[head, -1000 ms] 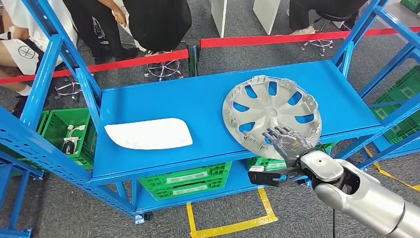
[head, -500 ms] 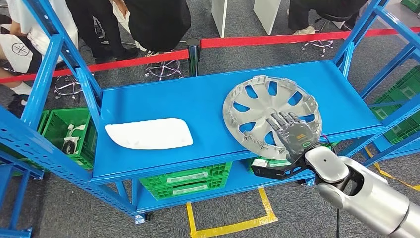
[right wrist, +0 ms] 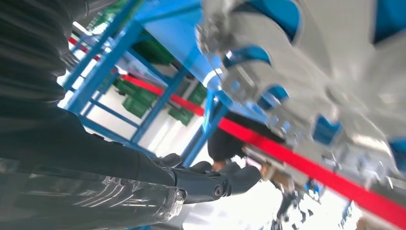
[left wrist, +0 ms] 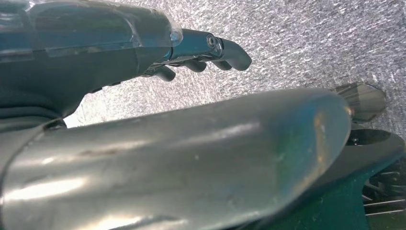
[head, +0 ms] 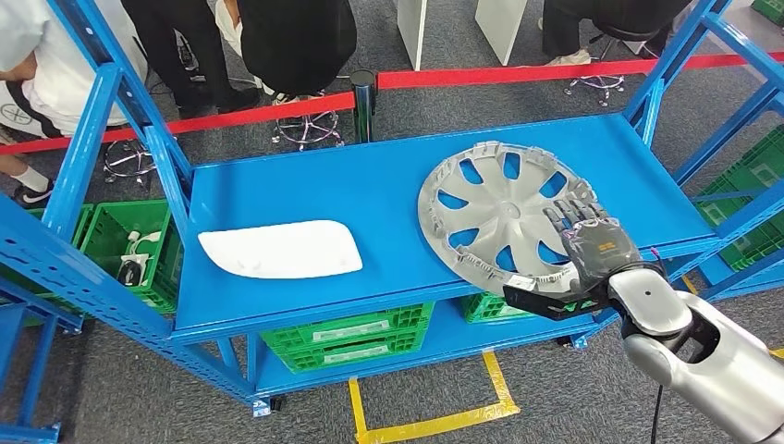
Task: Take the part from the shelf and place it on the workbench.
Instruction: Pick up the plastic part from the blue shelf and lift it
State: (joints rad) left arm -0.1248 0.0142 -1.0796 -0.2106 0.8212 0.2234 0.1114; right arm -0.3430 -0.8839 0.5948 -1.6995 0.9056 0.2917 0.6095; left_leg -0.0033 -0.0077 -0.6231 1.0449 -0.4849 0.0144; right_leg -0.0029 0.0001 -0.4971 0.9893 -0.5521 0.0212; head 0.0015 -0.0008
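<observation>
2 parts on blue shelf (head: 370, 199), grey carpet (head: 444, 102)

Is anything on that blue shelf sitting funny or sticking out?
Yes, the silver wheel cover looks odd: its near rim pokes out past the front edge of the blue shelf instead of lying fully on it. The right hand hovers over that rim. The white panel lies flat and well inside.

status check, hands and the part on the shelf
Right hand hovers over the near rim of the hubcap, no grip confirmed. Left hand hangs over the floor, holding nothing. Hubcap flat on the shelf; white panel lies apart.
</observation>
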